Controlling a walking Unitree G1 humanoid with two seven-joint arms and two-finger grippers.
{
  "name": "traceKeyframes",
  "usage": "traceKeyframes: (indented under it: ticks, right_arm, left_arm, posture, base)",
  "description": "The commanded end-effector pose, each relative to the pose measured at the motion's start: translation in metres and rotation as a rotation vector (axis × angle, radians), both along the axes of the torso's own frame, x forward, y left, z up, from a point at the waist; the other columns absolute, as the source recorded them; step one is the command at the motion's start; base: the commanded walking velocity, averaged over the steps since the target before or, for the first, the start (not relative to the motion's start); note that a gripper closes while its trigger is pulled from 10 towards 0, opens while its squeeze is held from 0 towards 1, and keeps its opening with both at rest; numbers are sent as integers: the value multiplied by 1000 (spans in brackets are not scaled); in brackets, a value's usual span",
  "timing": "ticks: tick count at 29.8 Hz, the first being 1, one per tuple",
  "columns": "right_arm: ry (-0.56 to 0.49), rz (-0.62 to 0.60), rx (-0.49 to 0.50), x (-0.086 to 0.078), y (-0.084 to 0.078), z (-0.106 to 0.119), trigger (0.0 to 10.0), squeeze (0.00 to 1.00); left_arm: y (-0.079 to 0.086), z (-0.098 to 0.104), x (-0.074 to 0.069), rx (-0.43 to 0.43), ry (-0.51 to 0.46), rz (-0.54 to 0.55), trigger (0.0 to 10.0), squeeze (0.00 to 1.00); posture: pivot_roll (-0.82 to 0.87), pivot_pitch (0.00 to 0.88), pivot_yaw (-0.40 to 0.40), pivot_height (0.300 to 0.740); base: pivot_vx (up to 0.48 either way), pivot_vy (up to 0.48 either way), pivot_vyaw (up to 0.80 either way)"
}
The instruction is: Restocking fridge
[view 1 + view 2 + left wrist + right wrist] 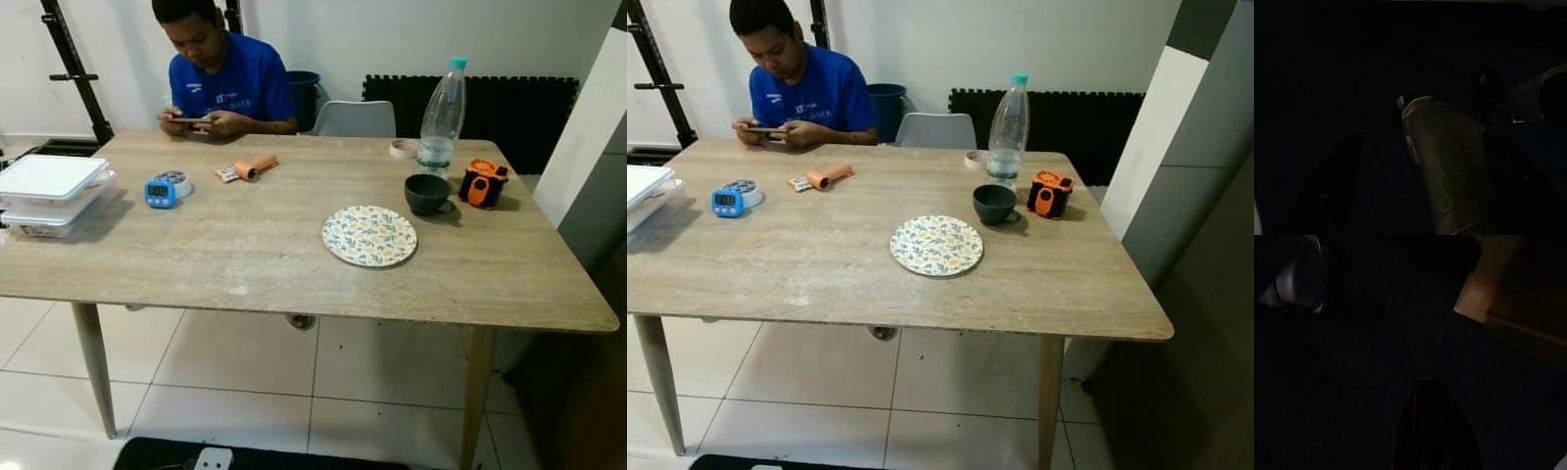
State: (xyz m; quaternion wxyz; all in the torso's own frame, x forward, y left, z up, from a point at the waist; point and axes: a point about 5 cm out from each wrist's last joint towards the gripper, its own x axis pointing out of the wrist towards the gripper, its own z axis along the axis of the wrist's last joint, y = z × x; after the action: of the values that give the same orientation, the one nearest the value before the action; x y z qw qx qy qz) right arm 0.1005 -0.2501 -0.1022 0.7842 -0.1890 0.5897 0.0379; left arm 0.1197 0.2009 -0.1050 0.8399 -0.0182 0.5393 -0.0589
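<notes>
One white container stack [51, 194] sits whole in left eye view.

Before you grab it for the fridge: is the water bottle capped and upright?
Capped and upright: the water bottle stands on the table, teal cap on.

You're facing a wooden table [245, 255]: a floral plate [369, 236] near the front, a dark cup [428, 193] beside a water bottle [442, 116], stacked white containers [51, 193] at left, a person [220, 70] seated behind.
</notes>
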Motion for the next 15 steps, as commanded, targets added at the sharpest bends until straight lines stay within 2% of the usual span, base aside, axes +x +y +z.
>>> traceKeyframes:
  ticks: [1,10,11,15]
  right_arm:
    - [-55,-41,35,10,3,2,10000,0]
    - [-102,-101,48,19,4,5,10000,0]
    - [-104,-96,51,20,4,5,10000,1000]
    - [-106,-87,68,23,6,5,10000,1000]
  left_arm:
    - [4,0,-2,30,2,3,10000,0]
    - [6,-1,-4,52,-5,71,10000,0]
    - [6,-1,-4,46,-5,84,10000,1000]
    - [6,-1,-5,53,-2,86,10000,1000]
  posture:
    - [-68,0,-15,740]
    - [-66,0,-17,740]
    - [-66,0,-17,740]
    - [-66,0,-17,740]
  base:
    - [0,0,0]
    - [0,0,0]
    - [0,0,0]
    - [0,0,0]
